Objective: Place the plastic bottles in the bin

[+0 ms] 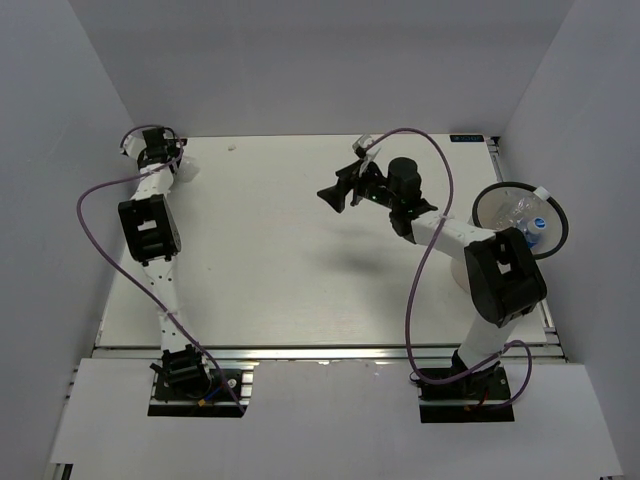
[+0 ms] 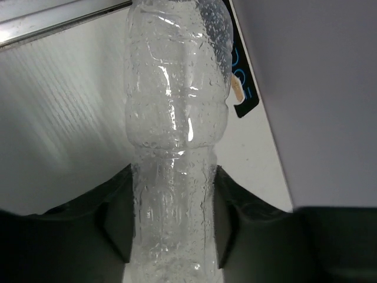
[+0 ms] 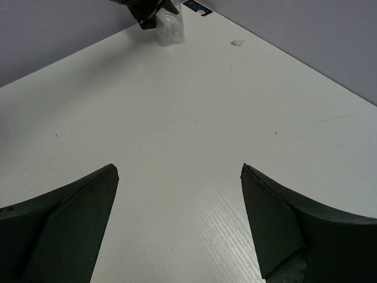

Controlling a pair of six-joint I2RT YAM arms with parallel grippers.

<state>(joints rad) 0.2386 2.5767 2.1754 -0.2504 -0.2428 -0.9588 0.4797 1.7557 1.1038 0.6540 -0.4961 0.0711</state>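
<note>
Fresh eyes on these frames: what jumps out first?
A clear unlabelled bottle, beaded with droplets, fills the left wrist view, gripped between the left fingers at the far-left corner of the table. At the right edge, the translucent bin already holds bottles, one with a blue cap. The right fingers hang wide open over bare table.

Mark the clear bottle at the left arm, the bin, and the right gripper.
clear bottle (image 2: 174, 118), left wrist view, on its ribbed middle.
bin (image 1: 496, 189), top view, on its black rim.
right gripper (image 3: 178, 171), right wrist view, midway between its open fingers.
</note>
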